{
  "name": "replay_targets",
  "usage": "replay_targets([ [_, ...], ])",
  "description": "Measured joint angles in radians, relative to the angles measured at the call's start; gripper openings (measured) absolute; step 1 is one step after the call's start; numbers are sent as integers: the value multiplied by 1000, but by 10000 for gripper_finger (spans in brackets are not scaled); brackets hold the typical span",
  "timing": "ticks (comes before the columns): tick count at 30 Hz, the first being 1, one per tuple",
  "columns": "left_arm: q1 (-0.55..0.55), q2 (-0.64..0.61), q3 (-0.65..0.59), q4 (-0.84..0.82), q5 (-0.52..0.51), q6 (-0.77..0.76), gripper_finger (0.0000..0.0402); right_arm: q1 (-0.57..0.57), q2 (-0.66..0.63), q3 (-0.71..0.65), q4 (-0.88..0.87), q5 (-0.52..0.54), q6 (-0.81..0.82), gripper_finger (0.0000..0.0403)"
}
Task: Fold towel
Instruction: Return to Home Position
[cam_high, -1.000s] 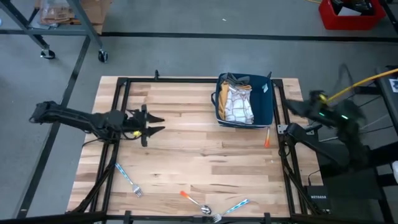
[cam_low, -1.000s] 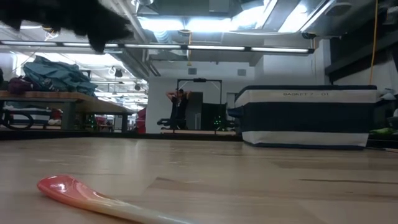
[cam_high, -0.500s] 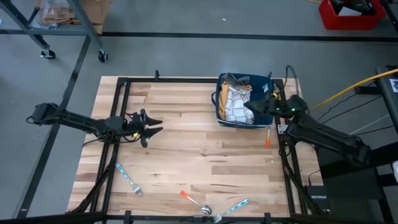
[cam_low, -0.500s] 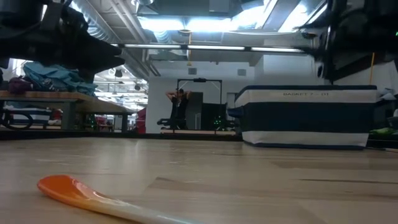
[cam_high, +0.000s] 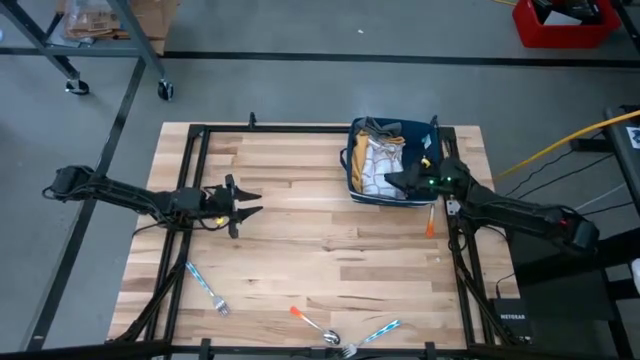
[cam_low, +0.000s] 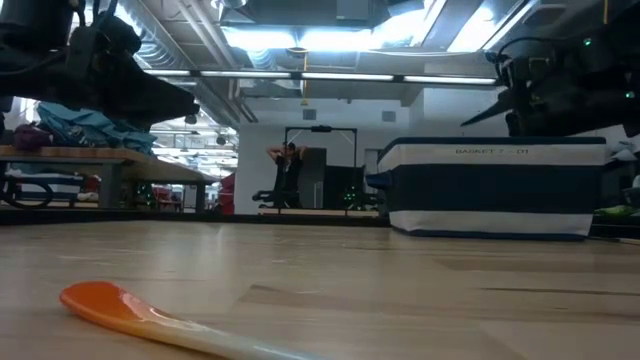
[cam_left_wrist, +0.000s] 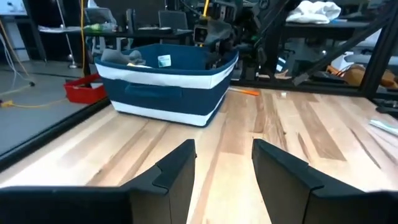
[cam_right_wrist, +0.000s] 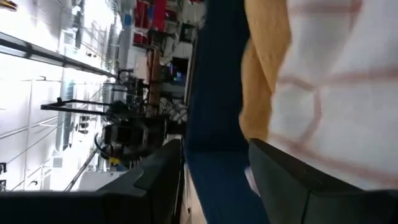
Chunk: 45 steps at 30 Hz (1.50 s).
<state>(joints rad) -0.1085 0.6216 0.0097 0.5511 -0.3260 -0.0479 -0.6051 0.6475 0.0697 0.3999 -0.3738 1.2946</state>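
The loose towels (cam_high: 381, 165) lie in the blue bin (cam_high: 412, 133) (folding not yet started); all the folding appears outstanding, with the right gripper (cam_high: 396, 181) hovering at the bin and the left gripper (cam_high: 250, 202) over the counter (cam_high: 320, 250), both with fingers apart and empty.

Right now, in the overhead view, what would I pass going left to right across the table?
Blue-handled fork → orange-tipped spoon → blue bin holding the unfolded towels. Left out for overlap: left tool, second fork, right tool at the bin.
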Motion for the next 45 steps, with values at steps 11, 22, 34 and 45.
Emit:
replay_targets([
  [11, 0, 0, 0, -26, -2, -60, 153, 271, 1, -2, 519, 4, 81, 195],
  [22, 0, 0, 0, -26, -1, -61, 153, 624, 34, -2, 333, 337, -46, 195],
  [34, 0, 1, 0, -152, -1, -57, 153, 704, 130, 1, 171, 451, -280, 195],
  [45, 0, 1, -1, -415, 0, -57, 153, 703, 137, -2, -71, 461, -184, 195],
])
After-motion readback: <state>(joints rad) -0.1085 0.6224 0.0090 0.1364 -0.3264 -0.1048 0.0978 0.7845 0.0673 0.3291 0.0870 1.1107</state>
